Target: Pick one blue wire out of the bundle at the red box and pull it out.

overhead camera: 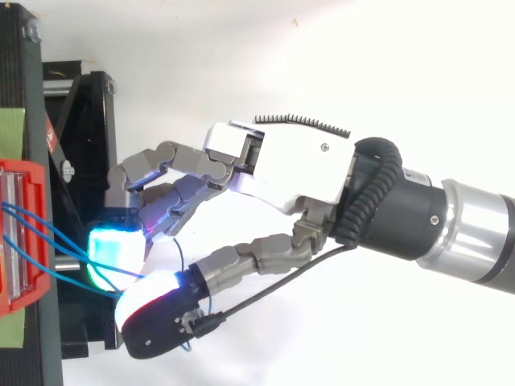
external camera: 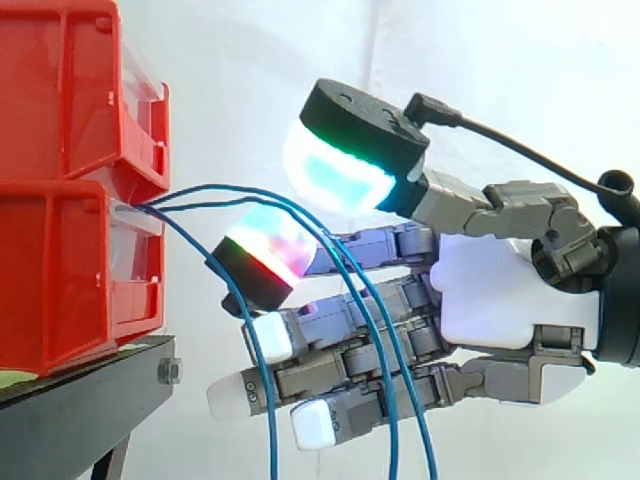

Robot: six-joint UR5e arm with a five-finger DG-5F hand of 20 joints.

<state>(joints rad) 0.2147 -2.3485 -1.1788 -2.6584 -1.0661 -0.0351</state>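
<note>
The two red bins [external camera: 60,280] are stacked on the black stand [external camera: 90,385] at the side view's left, before the white curtain [external camera: 250,60]; the blue wires [external camera: 210,187] come out at the front of the lower bin, just under the upper one, arch to the right and then hang down across the front of the hand [external camera: 500,290]; the hand reaches in level from the right, its thumb uppermost with a cyan-green pad [external camera: 340,170] and one finger beneath it with a pad glowing red and magenta [external camera: 265,250]; from above these two pads meet, and the strands from the bin run straight into the place where they meet, so I judge that thumb and finger are pinched on the wires; whether they hold one strand or several I cannot tell; the other fingers, with white pads [external camera: 268,337], lie nearly straight below and hold nothing, the hanging strands passing in front of them; as for the task, the reach looks done and the grasp seems made, but nothing is pulled out yet: every strand is still rooted at the bin and arches slack; what is left is to make sure of a single strand and draw it away from the bin
</note>
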